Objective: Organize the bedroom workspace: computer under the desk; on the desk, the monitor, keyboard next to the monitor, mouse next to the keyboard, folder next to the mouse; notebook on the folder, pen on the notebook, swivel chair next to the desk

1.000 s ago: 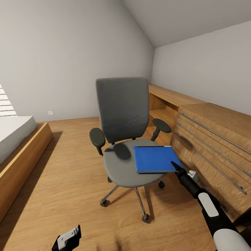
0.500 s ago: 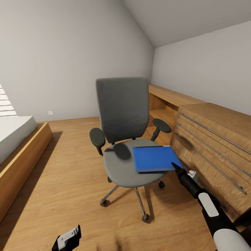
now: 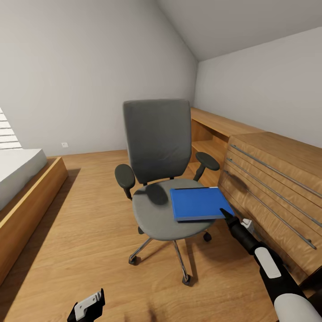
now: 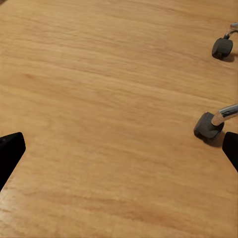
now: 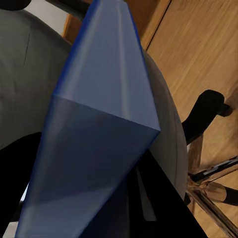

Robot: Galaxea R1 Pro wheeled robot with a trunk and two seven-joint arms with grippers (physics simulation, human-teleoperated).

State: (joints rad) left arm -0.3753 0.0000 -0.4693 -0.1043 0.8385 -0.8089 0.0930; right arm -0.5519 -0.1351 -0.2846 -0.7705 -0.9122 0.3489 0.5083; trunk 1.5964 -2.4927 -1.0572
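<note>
The grey swivel chair point(image 3: 156, 138) stands mid-room on the plank floor of the bedroom, facing me. A bright blue folder point(image 3: 197, 203) lies on the right half of its seat point(image 3: 150, 217). My right gripper point(image 3: 225, 214) is at the folder's near right corner. In the right wrist view the folder point(image 5: 99, 124) fills the gap between the two black fingers, so the right gripper point(image 5: 87, 191) looks shut on it. My left gripper point(image 3: 87, 306) hangs low over bare floor, and in the left wrist view this gripper point(image 4: 119, 148) is wide open with nothing in it.
A light wooden dresser point(image 3: 277, 188) with long bar handles stands close on the right of the chair. A low wooden shelf point(image 3: 214, 129) runs along the wall behind it. The bed point(image 3: 22, 188) is at the left. Chair castors point(image 4: 208, 126) are near my left gripper.
The folder has barely shifted on the seat, with the right gripper at its corner. The chair and the left arm have barely moved.
</note>
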